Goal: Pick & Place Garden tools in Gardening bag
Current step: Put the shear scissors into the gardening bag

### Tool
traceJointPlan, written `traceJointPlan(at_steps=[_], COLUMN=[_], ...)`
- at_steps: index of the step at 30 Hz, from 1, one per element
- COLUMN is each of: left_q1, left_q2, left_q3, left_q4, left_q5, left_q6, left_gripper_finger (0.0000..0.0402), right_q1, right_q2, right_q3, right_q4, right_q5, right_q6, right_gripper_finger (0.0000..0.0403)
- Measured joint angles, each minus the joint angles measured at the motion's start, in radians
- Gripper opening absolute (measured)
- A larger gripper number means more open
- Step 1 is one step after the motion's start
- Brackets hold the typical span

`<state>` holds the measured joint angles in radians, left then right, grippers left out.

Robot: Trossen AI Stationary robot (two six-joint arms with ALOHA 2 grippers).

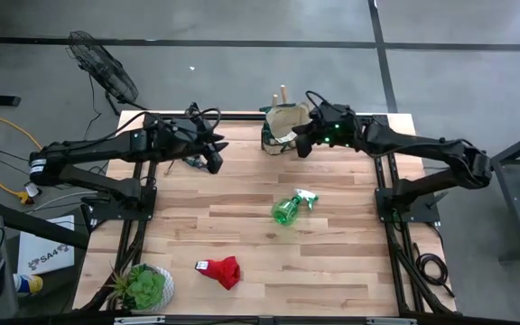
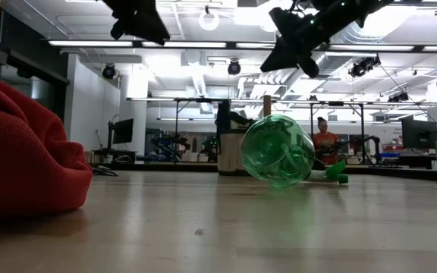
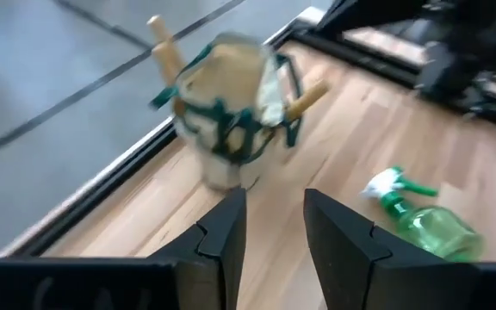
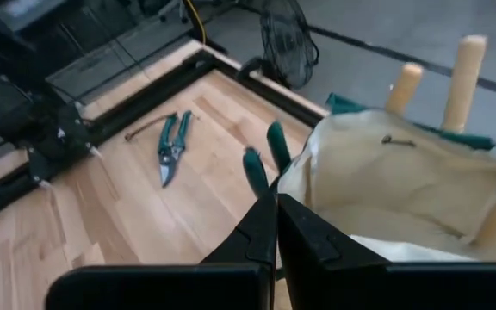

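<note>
The right gripper, clenched empty, hangs just beside the bag at the table's far edge. The left gripper, released, hovers left of centre. The bottle lies mid-table.

Robotics lab: benches, monitors.

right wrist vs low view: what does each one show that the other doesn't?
Only the right wrist view shows the fan on the floor beyond the table, and wooden handles sticking up out of the bag, with the right gripper shut at the bag's rim.

Only the low view shows the spray bottle on its side, the red cloth, and a person far behind.

Both show the bag, the pruning shears and the tabletop.
</note>
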<state>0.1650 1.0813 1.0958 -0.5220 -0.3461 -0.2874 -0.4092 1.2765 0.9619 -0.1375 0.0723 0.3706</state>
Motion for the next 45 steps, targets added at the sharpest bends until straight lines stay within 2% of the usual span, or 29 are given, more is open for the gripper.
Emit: traceJointPlan(at_steps=[7, 14, 19, 23, 29, 37, 45], left_q1=[0.122, 0.265, 0.332, 0.348, 0.348, 0.391, 0.484], left_q2=[0.0, 0.011, 0.052, 0.132, 0.287, 0.475, 0.51], left_q3=[0.0, 0.0, 0.0, 0.0, 0.0, 0.0, 0.0], left_q4=[-0.153, -0.287, -0.377, -0.443, -0.537, -0.534, -0.482], left_q5=[0.003, 0.107, 0.161, 0.207, 0.129, 0.186, 0.196], left_q6=[-0.169, -0.247, -0.259, -0.278, -0.351, -0.316, -0.354], left_gripper_finger=[0.0116, 0.0116, 0.0122, 0.0156, 0.0218, 0.0231, 0.0232], right_q1=[0.001, 0.0, 0.0, 0.0, 0.0, 0.0, 0.0], right_q2=[-0.084, -0.165, -0.196, -0.206, -0.206, -0.206, -0.206], right_q3=[0.0, 0.0, 0.0, 0.0, 0.0, 0.0, 0.0], right_q4=[-0.008, -0.046, -0.126, -0.18, -0.224, -0.251, -0.283], right_q5=[0.002, 0.016, 0.034, 0.034, 0.034, 0.033, 0.031], right_q6=[-0.033, -0.08, -0.083, -0.08, -0.059, -0.053, -0.032], right_gripper_finger=[0.0003, 0.0009, 0.0057, 0.0113, 0.0166, 0.0172, 0.0172])
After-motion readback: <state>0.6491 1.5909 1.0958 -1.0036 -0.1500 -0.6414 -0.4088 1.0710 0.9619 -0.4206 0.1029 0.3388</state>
